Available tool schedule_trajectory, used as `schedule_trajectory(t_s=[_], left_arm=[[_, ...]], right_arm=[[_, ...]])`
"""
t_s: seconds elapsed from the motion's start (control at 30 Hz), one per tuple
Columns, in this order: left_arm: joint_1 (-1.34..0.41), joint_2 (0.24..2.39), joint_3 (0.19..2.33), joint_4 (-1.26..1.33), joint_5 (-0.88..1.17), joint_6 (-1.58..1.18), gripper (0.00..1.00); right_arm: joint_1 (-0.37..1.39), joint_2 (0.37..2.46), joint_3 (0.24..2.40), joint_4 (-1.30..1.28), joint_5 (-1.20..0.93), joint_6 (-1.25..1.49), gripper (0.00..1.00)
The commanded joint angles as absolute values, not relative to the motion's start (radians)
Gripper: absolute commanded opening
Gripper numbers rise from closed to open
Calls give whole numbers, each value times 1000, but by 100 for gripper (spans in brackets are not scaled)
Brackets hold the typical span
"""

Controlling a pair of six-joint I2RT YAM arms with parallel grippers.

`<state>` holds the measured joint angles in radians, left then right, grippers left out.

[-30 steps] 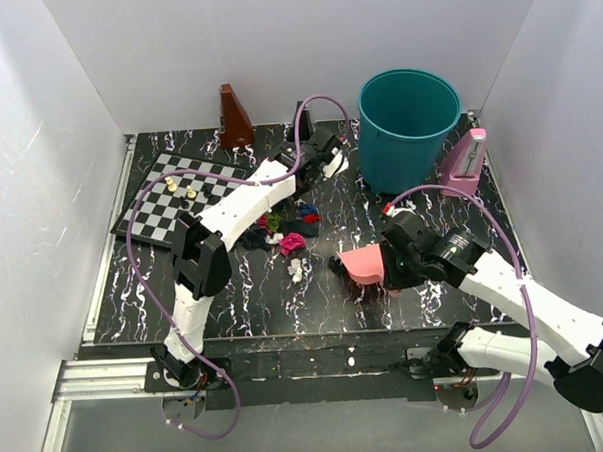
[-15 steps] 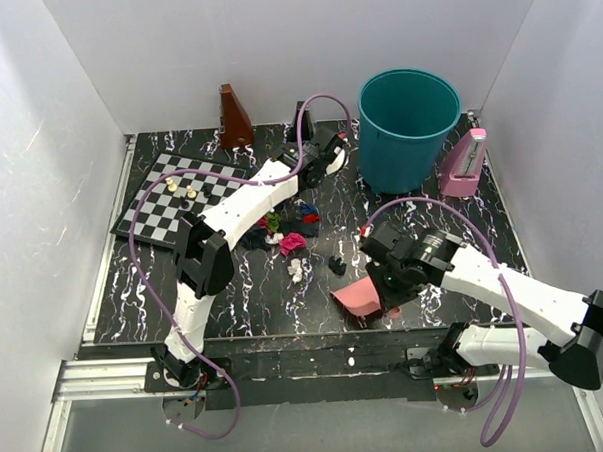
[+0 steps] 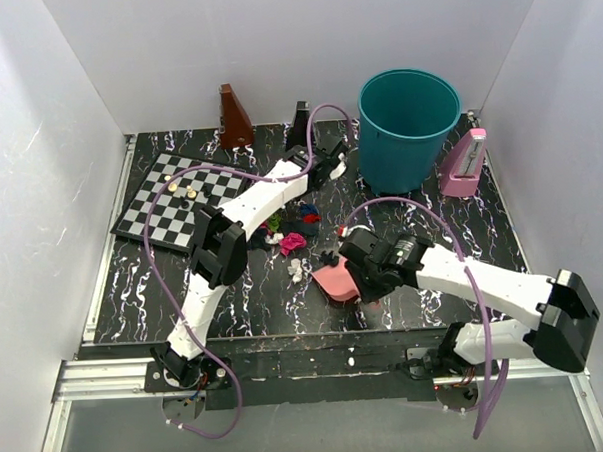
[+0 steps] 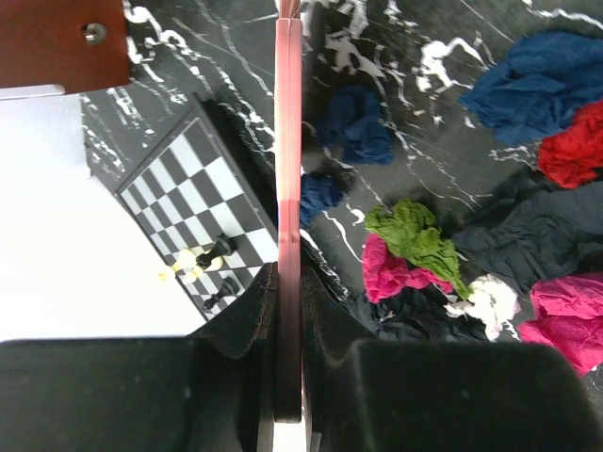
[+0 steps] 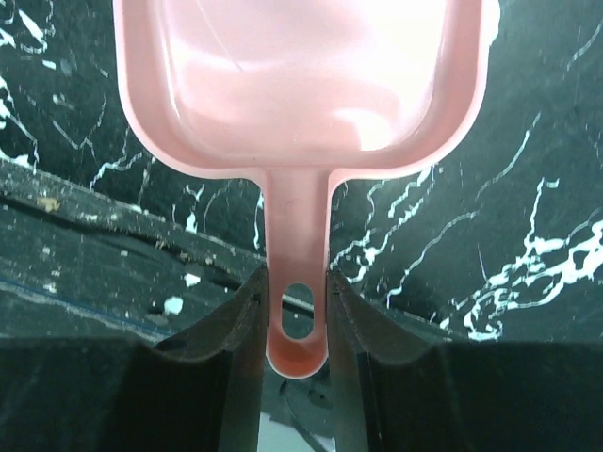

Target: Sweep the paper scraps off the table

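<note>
Top view: the paper scraps (image 3: 292, 234) lie in a loose cluster mid-table (image 3: 134, 283), between the chessboard (image 3: 171, 207) and the teal bin (image 3: 409, 121). One white wad sits nearer the front, just beside the dustpan (image 3: 334, 282). The right gripper (image 3: 359, 272) holds the dustpan low at the near-right edge of the cluster. The left gripper (image 3: 327, 165) is on the far side of the pile, near the bin. No scraps can be made out inside the bin.

Left wrist view: jaws clamped tight on the thin pink brush (image 4: 288, 141); the bristles are out of frame. Blue, green, magenta, red and white wads are all loose on the table to one side of the brush. One small blue wad is just beside it.

Right wrist view: jaws closed on the dustpan handle. The pan is empty, with bare table around it.

Judgement: both tools are in hand and bracketing the pile, but nothing looks collected. The whole sweep into the pan is left, and probably the dump into the bin too.
</note>
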<state>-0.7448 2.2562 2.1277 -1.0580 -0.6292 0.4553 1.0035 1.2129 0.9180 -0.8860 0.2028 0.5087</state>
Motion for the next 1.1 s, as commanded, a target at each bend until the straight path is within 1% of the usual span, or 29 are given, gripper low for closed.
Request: schedule_trajectory(t_s=[0.0, 0.2, 0.3, 0.47, 0.73, 1.07], left_arm=[[-742, 2263, 2172, -1124, -583, 471, 0], [-742, 2287, 2212, -1199, -477, 450, 0], [-744, 2296, 2238, -1253, -425, 428, 0], [-758, 2272, 2220, -1295, -333, 408, 0], [-796, 2240, 2175, -1354, -246, 364, 0], [-821, 2226, 2197, -1373, -187, 325, 0]], right_arm=[[1009, 1301, 940, -764, 256, 431, 1], [1008, 1433, 1008, -735, 284, 379, 1], [1008, 1468, 1040, -713, 276, 365, 1], [1005, 1509, 1077, -695, 265, 356, 1], [971, 1548, 1100, -687, 193, 345, 1], [942, 1531, 1144, -735, 66, 348, 1]])
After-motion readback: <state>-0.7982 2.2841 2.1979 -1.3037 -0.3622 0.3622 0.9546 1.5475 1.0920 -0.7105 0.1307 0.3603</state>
